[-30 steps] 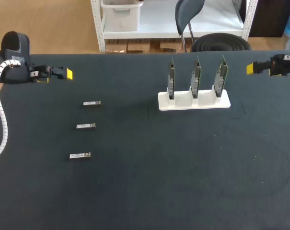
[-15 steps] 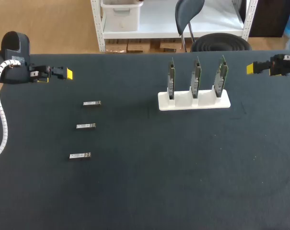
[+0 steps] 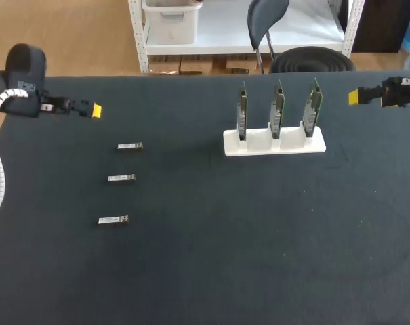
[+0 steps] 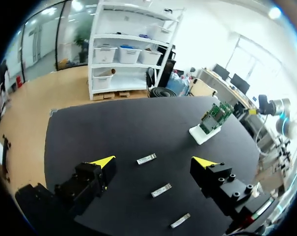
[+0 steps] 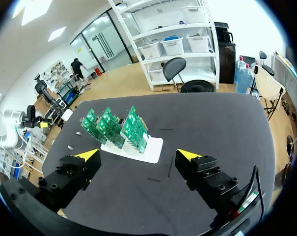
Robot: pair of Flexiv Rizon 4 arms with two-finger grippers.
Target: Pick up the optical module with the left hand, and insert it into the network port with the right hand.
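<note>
My left end effector (image 4: 154,161) is hanging spread wide and empty over the far left of the bench (image 3: 205,271). I am treating the nearest optical module (image 3: 130,145), lying flat just ahead of it at the head of a row of three, as the one to reach for. I am aiming to straddle its long sides squarely and pinch near one end, leaving the other end free for my right end effector (image 3: 354,97). That one is sitting spread and empty, well apart from the green cards (image 3: 278,108) in the white holder (image 3: 274,143).
</note>
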